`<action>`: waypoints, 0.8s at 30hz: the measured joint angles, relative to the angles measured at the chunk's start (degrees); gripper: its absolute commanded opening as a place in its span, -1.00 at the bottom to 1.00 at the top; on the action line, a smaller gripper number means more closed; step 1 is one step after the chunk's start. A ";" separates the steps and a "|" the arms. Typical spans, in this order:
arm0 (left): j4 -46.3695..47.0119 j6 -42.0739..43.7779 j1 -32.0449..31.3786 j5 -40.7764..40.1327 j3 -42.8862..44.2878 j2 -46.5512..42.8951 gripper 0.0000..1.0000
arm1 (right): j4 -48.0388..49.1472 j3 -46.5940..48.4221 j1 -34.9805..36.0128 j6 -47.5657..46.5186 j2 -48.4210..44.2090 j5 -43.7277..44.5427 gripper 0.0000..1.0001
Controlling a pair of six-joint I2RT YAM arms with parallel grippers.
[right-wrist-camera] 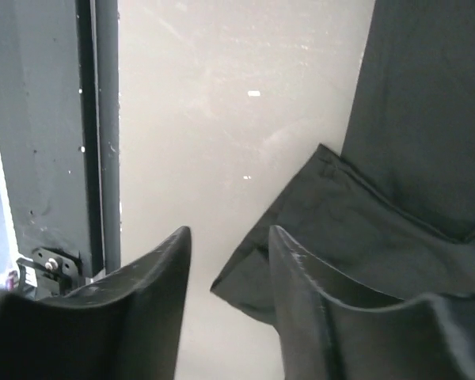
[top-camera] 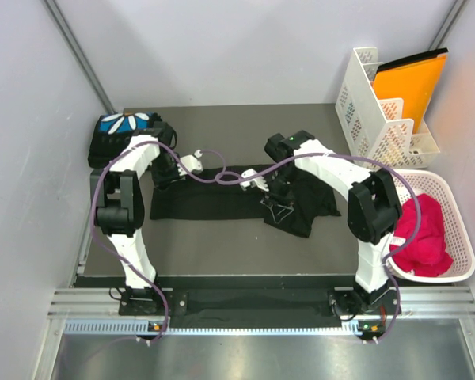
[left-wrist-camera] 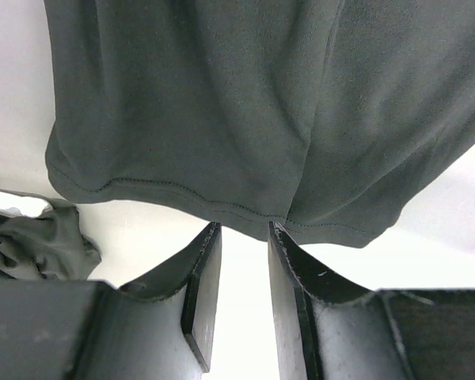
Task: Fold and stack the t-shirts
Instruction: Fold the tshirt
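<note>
One black t-shirt (top-camera: 125, 127) with a blue print and white petals lies folded at the back left corner. A second black t-shirt (top-camera: 222, 204) is spread flat across the middle of the table, bunched at its right end. My left gripper (top-camera: 188, 164) hovers over its left part. In the left wrist view the left gripper (left-wrist-camera: 244, 231) is open, its fingertips just short of the shirt's stitched hem (left-wrist-camera: 182, 194), with nothing between them. My right gripper (top-camera: 252, 182) is over the shirt's bunched right end. It (right-wrist-camera: 229, 233) is open and empty, and a folded cloth corner (right-wrist-camera: 301, 229) lies beside its right finger.
A white file rack (top-camera: 380, 119) holding an orange folder (top-camera: 412, 83) stands at the back right. A white laundry basket (top-camera: 451, 198) with pink cloth (top-camera: 423, 233) sits at the right edge. Purple cables (top-camera: 214, 170) loop over both arms. Walls close in the left and right sides.
</note>
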 measured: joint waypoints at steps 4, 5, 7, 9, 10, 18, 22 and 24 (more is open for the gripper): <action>0.02 0.02 -0.22 0.00 0.00 0.00 -0.29 | 0.15 -0.13 0.39 0.31 -0.13 0.42 -0.03; 0.02 0.02 -0.22 0.00 0.00 0.00 -0.29 | 0.24 -0.15 0.37 0.55 -0.24 0.79 -0.03; 0.20 0.00 -0.26 0.00 0.00 0.00 -0.29 | 1.18 -0.63 -0.11 1.84 -0.76 1.73 -0.10; 0.74 0.00 -0.26 0.00 -0.07 0.00 -0.29 | 2.49 -1.09 -1.16 3.74 -1.25 2.67 -0.63; 1.36 0.00 -0.26 -0.02 -0.26 0.00 -0.29 | 3.37 -1.20 -2.36 4.66 -1.33 3.17 -0.92; 6.71 -1.57 -0.63 -0.02 -1.38 0.00 -0.28 | 10.58 2.03 -17.73 12.41 1.49 6.78 -1.00; 7.91 -1.79 -0.96 -0.04 -1.38 0.00 -0.29 | 12.48 3.98 -21.66 13.57 5.42 7.74 -1.00; 8.41 -1.88 -1.07 -0.04 -1.38 0.02 -0.29 | 13.60 4.15 -22.32 14.08 7.65 8.04 -1.00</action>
